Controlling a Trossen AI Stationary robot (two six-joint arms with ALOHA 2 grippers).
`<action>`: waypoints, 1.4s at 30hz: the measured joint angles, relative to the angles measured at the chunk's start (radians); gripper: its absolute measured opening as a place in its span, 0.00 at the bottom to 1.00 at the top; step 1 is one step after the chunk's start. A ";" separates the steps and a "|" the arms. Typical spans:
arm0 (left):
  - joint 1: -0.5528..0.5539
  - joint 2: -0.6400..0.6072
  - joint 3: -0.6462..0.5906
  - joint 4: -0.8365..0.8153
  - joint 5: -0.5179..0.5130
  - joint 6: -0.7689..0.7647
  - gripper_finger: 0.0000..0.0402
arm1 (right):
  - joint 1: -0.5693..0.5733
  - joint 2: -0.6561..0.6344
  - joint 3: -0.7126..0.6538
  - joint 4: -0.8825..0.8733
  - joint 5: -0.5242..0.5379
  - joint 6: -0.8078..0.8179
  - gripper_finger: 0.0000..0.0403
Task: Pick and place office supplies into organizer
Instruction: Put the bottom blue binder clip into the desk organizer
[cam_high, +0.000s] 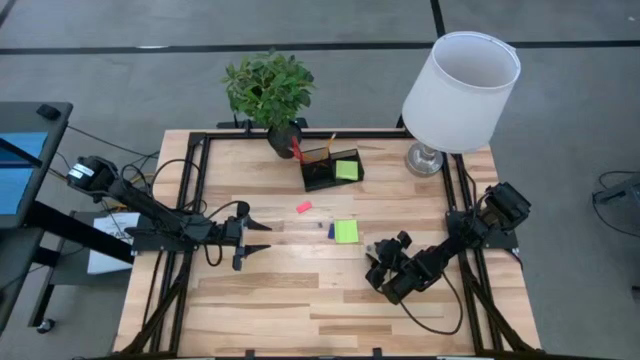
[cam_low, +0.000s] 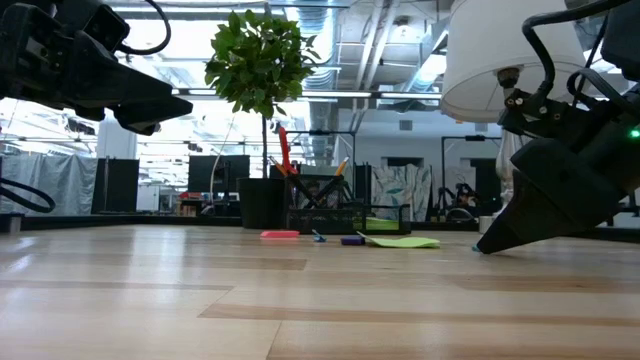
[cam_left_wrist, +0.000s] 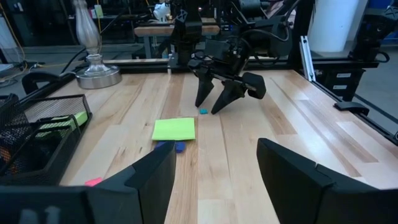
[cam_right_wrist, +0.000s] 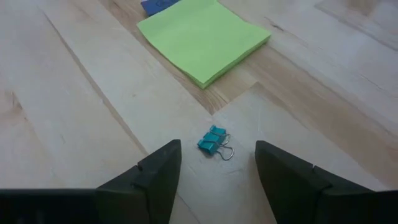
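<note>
Right gripper (cam_right_wrist: 217, 165) spread, tips down astride teal clip (cam_right_wrist: 213, 140), no grasp; pad (cam_right_wrist: 203, 37) at 12 o'clock, blue piece (cam_right_wrist: 158, 5) cut off. Left gripper (cam_high: 262, 238) spread, empty.

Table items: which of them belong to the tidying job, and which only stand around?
Job: organizer, sticky-note pad on the table, second pad in the organizer, pink piece, blue clip, red-handled scissors.
Standing around: potted plant, lamp.

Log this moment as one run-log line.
right hand: open, low over teal binder clip | left hand: open, waiting | sticky pad: on table | organizer: one pad inside
</note>
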 joint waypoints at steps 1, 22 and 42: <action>0.000 0.000 0.000 -0.001 0.000 0.000 0.54 | 0.000 0.000 -0.002 0.010 0.003 -0.019 0.51; 0.000 0.000 0.000 -0.010 -0.001 0.000 0.54 | -0.052 0.001 0.000 0.066 -0.047 -0.114 0.14; 0.000 0.000 0.000 -0.012 -0.003 0.000 0.54 | -0.096 -0.031 0.050 0.045 -0.057 -0.325 0.00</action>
